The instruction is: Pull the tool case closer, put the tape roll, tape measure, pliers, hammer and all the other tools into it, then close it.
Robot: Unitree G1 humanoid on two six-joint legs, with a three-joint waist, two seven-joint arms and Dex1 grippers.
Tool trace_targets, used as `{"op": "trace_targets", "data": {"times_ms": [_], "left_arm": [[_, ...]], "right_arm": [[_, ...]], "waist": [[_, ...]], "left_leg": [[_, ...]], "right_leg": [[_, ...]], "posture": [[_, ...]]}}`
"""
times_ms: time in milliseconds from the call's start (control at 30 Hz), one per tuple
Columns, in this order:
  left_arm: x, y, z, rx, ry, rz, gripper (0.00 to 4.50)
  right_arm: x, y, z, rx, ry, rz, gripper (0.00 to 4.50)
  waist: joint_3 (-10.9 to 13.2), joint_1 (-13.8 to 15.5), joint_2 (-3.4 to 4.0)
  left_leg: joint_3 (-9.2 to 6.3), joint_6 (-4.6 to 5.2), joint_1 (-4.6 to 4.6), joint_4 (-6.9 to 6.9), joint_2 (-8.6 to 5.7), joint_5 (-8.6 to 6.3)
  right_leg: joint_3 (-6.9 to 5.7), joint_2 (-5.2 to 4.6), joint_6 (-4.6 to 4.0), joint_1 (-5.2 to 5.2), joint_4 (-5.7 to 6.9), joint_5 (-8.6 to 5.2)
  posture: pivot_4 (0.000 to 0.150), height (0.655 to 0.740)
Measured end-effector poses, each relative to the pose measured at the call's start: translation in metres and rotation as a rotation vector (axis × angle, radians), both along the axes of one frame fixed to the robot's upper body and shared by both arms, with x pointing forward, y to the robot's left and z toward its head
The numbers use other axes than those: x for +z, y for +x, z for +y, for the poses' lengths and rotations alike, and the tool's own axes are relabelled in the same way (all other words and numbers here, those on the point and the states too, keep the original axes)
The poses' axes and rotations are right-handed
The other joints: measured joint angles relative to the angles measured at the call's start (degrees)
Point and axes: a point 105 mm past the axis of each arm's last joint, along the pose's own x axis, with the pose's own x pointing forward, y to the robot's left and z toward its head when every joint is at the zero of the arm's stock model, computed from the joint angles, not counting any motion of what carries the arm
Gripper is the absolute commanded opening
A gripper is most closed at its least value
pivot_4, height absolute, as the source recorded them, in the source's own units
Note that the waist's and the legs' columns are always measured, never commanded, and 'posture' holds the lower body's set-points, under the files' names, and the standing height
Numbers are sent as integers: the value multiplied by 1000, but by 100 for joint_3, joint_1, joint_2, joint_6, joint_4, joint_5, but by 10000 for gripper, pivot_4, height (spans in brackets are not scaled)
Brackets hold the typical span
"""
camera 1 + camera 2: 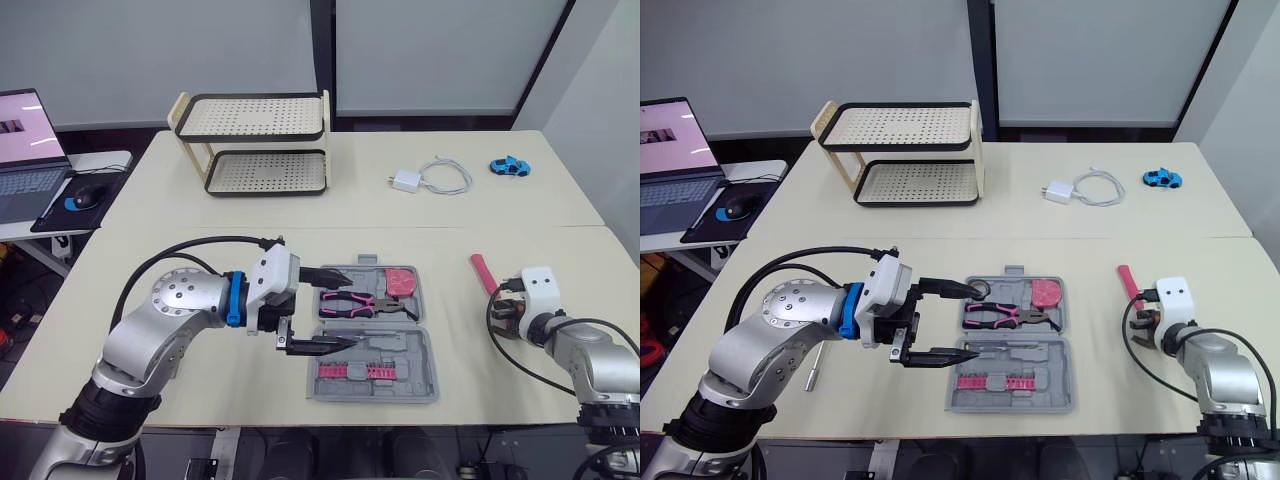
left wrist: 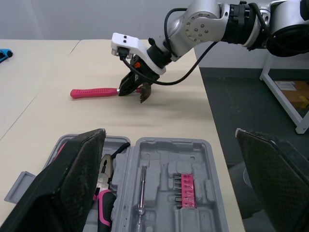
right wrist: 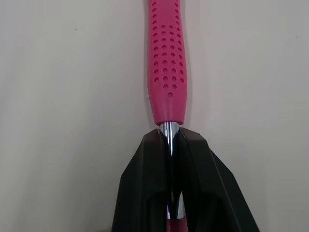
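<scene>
- A two-tier rack (image 1: 252,118) with cream sides, black rims and perforated shelves stands at the far left part of the table (image 1: 300,210); both shelves are bare
- The table is pale beige, with a seam running across it between the far and near halves
- A white charger (image 1: 406,181) lies on the far half, right of the rack, its white cable (image 1: 443,160) looped just beside it
- A small blue toy car (image 1: 509,166) sits further right, near the cable
- On a separate white side desk (image 1: 100,159) to the left, an open laptop (image 1: 25,150) shows a pink screen
- A black mouse (image 1: 88,193) rests on a dark mat (image 1: 105,190) beside the laptop
</scene>
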Motion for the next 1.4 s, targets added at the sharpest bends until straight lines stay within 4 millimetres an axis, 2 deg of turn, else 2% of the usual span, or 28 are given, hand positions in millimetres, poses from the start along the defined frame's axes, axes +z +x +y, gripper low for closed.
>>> {"op": "trace_targets", "data": {"times_ms": [400,567,967,1233,1400], "left_arm": [[-5,-3,4,-12,29,0,45000],[-8,-4,6,-11,37,8,45000],[-12,-4,10,-4,46,0,45000],[-12,-6,9,-23,48,2,45000],[-13,-6,10,-25,48,4,45000]], "right_arm": [[3,-17,15,45,23,33,1003],[6,-18,21,47,26,22,1003],[-2,-21,25,59,43,32,1003],[-2,-30,15,118,11,19,28790],[-5,-42,10,179,5,33,28790]], "waist": [[1,0,2],[1,0,2],[2,-1,3],[2,4,3],[2,2,3]], "left_leg": [[0,1,-3,-1,1,0],[0,1,-2,-1,1,0],[1,1,-3,-1,1,-1],[0,1,-3,-1,0,-1],[1,2,0,-1,1,-1]], "right_leg": [[1,0,0,-5,2,0],[2,0,0,-7,2,0],[2,0,0,-8,3,0],[0,0,1,-5,3,0],[1,2,1,-4,3,0]], "posture": [[1500,7400],[1500,7400],[1500,7400],[1500,7400],[1500,7400]]}}
